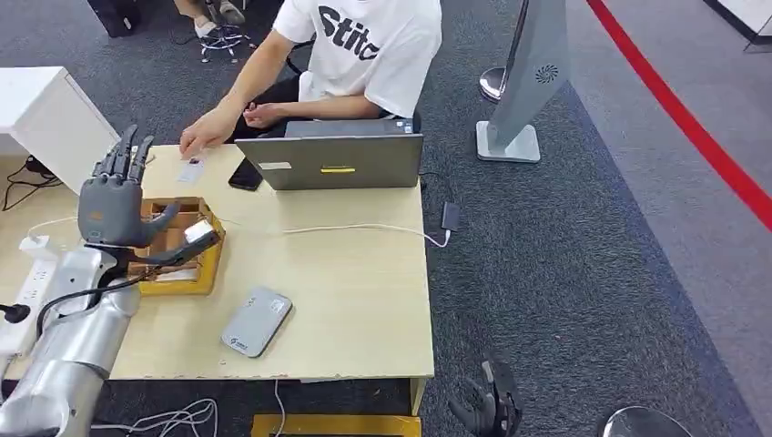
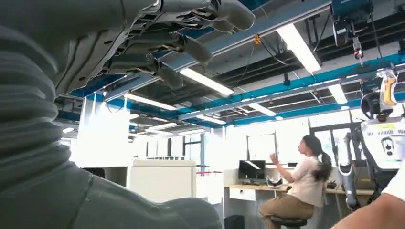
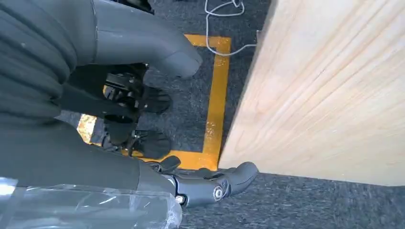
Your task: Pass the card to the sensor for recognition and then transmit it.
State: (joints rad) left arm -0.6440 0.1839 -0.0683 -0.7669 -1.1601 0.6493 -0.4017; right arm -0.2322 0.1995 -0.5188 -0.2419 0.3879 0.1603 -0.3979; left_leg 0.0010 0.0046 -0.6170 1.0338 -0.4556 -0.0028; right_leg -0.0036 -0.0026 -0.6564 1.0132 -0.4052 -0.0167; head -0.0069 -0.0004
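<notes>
Silver and shiny, the robot's left arm reaches up from the near left corner of the wooden table (image 1: 364,300). Its left hand (image 1: 114,200) is held up high over the yellow wooden box (image 1: 205,264), with the dark fingers (image 1: 127,155) pointing up, spread apart and holding nothing. The thumb sticks out to the side over the box. The white card (image 1: 192,170) lies flat on the far side of the table, and a person's hand (image 1: 205,137) is right at it, near a black phone (image 1: 246,175) and a grey laptop (image 1: 341,162). The grey sensor (image 1: 257,320) lies on the near part of the table, well apart from the card. The right hand (image 3: 157,95) hangs low beside the table edge over the grey carpet, fingers loosely bent, holding nothing.
</notes>
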